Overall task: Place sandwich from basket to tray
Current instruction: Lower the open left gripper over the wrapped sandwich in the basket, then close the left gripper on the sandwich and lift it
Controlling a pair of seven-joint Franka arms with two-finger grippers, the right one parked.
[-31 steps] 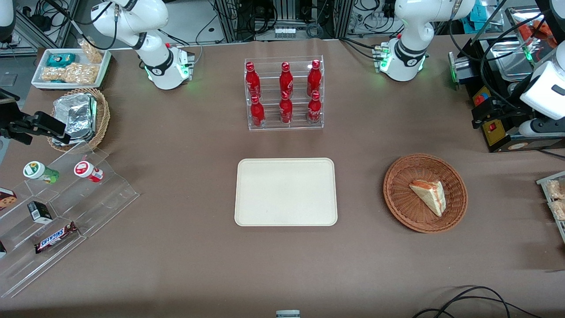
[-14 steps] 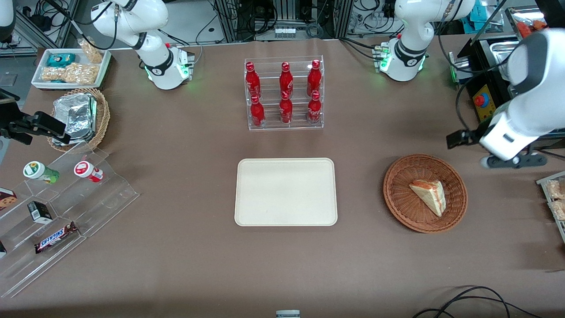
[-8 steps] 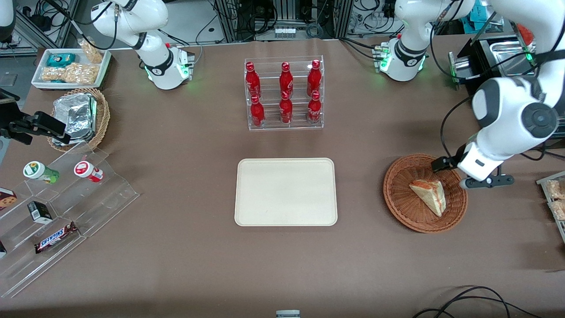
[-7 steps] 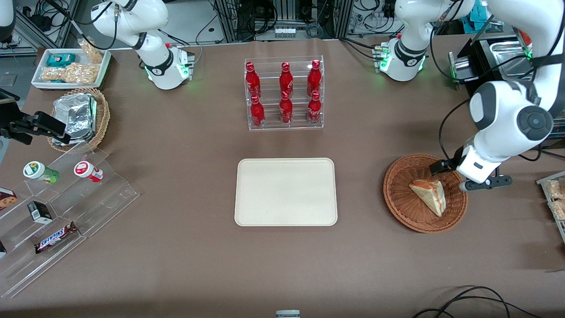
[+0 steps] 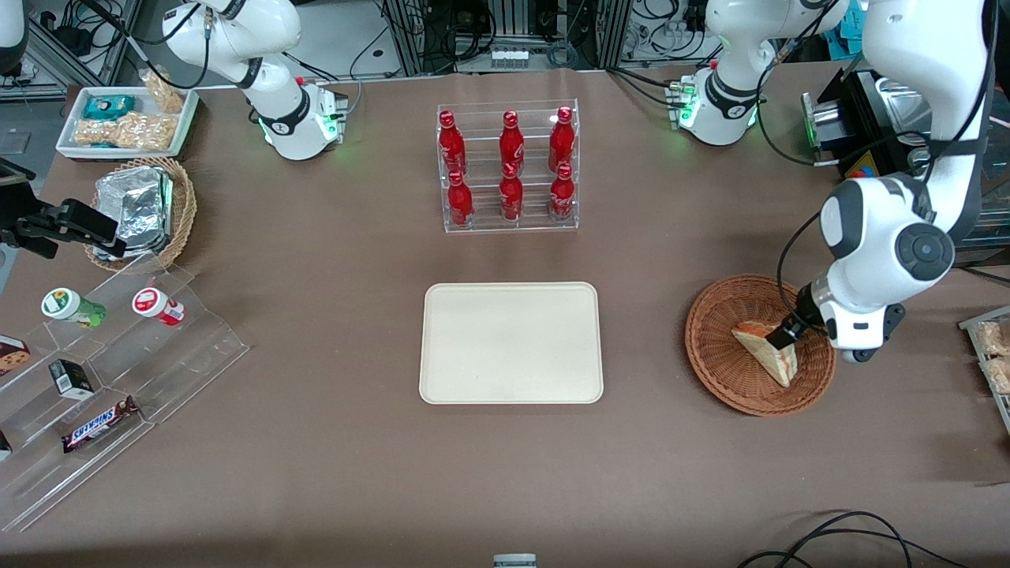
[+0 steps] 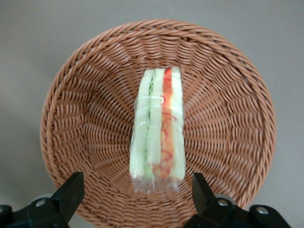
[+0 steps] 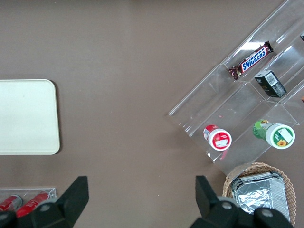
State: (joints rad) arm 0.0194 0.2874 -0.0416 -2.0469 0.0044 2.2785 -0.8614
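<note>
The sandwich [image 5: 756, 343], a wrapped wedge of white bread with orange and green layers, lies in the round reddish-brown basket [image 5: 714, 355]. In the left wrist view the sandwich [image 6: 157, 133] stands on edge in the middle of the basket [image 6: 85, 114]. My gripper [image 5: 787, 338] hangs just above the sandwich's wide end, over the part of the basket toward the working arm's end of the table. It is open [image 6: 137, 194], its fingers spread wider than the sandwich and apart from it. The cream tray [image 5: 511, 343] lies bare at the table's middle.
A clear rack of red bottles [image 5: 510, 170] stands farther from the camera than the tray. A tan basket with foil packets [image 5: 142, 209], a white snack tray [image 5: 126, 122] and an acrylic stand [image 5: 118, 371] sit toward the parked arm's end. Black equipment [image 5: 868, 158] stands near the working arm.
The left arm has swung in from the working arm's end of the table and come down over the basket. The gripper now hangs open above the sandwich. The sandwich has not moved.
</note>
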